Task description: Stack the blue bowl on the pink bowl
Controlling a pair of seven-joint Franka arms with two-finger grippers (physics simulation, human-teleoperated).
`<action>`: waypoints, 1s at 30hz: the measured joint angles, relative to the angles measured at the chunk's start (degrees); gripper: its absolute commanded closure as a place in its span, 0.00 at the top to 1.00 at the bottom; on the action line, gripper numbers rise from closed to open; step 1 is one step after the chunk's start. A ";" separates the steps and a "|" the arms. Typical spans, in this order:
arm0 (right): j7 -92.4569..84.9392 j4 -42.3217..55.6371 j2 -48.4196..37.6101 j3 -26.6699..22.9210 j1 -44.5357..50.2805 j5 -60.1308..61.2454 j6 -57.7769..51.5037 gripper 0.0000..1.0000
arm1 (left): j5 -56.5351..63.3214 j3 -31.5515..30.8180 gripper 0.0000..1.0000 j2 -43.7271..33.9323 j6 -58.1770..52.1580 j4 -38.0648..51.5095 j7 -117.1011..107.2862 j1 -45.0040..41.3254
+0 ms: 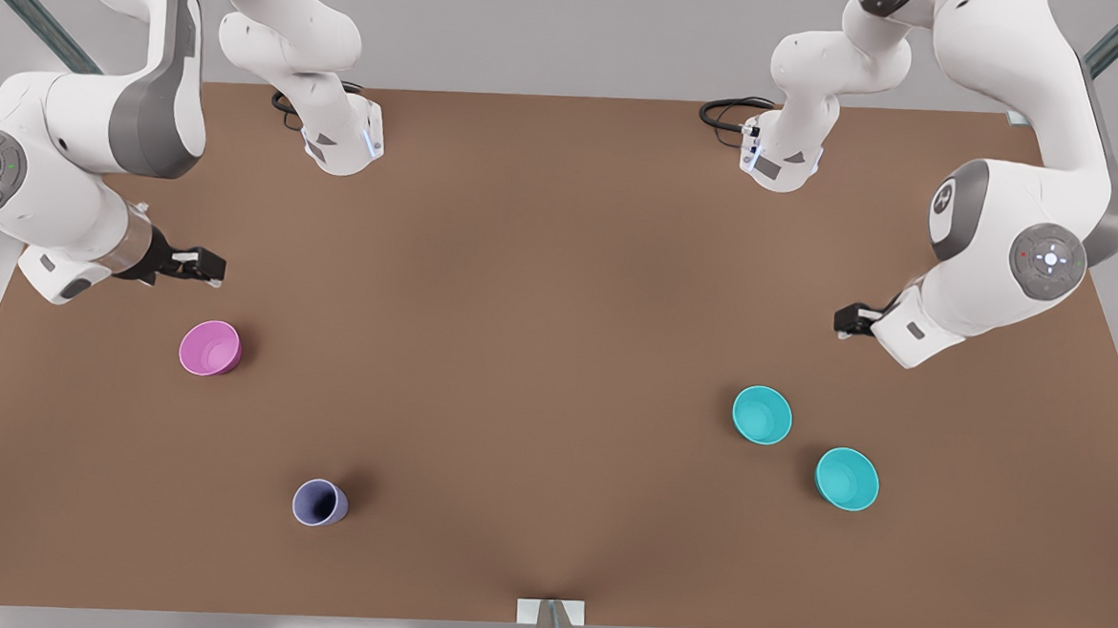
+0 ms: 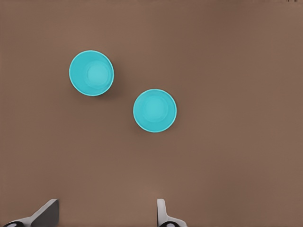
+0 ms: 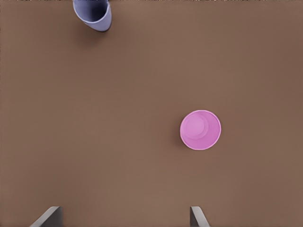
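1. Two matching blue bowls, one (image 1: 762, 415) and the other (image 1: 847, 478), stand upright and apart on the brown table (image 1: 560, 285), toward the front view's right.
2. Pink bowl (image 1: 210, 347): upright, well apart, front view's left.
3. Lavender cup (image 1: 320, 503): nearer the front edge.
4. Left gripper (image 1: 848, 320): fingers spread, empty, above the table near the blue bowls.
5. Right gripper (image 1: 206, 265): fingers spread, empty, near the pink bowl.

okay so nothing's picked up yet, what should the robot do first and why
Probably lower the left gripper, fingers open, onto the nearer blue bowl. Both blue bowls sit untouched below it, while the pink bowl lies far across the table under the waiting right gripper.
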 measured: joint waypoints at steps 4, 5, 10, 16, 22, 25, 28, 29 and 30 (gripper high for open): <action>-1.15 1.91 3.68 0.03 -2.83 -1.39 0.41 1.00 | -0.01 0.01 1.00 0.07 0.40 0.01 -0.11 0.38; -2.13 3.26 6.90 0.07 -5.91 -2.48 0.69 1.00 | -0.01 0.01 1.00 0.07 0.47 0.01 -0.13 0.43; -8.98 -2.09 17.13 0.10 -21.74 -5.08 10.30 1.00 | -0.04 0.00 1.00 0.46 0.53 0.00 -0.22 0.81; -16.67 -21.37 15.15 0.16 -23.87 -4.63 33.70 1.00 | -0.15 0.01 1.00 1.02 0.07 0.10 -0.28 1.60; -22.04 -28.64 15.15 0.16 -23.99 -3.92 47.58 1.00 | -0.25 0.01 1.00 2.53 -0.12 0.03 -0.33 2.87; -24.09 -30.82 15.81 0.16 -23.98 -2.96 51.05 1.00 | -0.23 0.01 1.00 2.65 -0.20 -0.02 -0.35 2.96; -25.82 -31.90 17.42 0.18 -23.93 -1.31 53.18 1.00 | -0.22 0.01 1.00 2.70 -0.28 -0.07 -0.36 3.04; -26.33 -32.02 18.24 0.22 -23.92 -0.73 53.92 1.00 | -0.22 0.01 1.00 2.70 -0.30 -0.08 -0.36 3.05; -26.82 -32.06 19.16 0.28 -23.91 -0.18 54.67 1.00 | -0.22 0.01 1.00 2.69 -0.31 -0.08 -0.36 3.06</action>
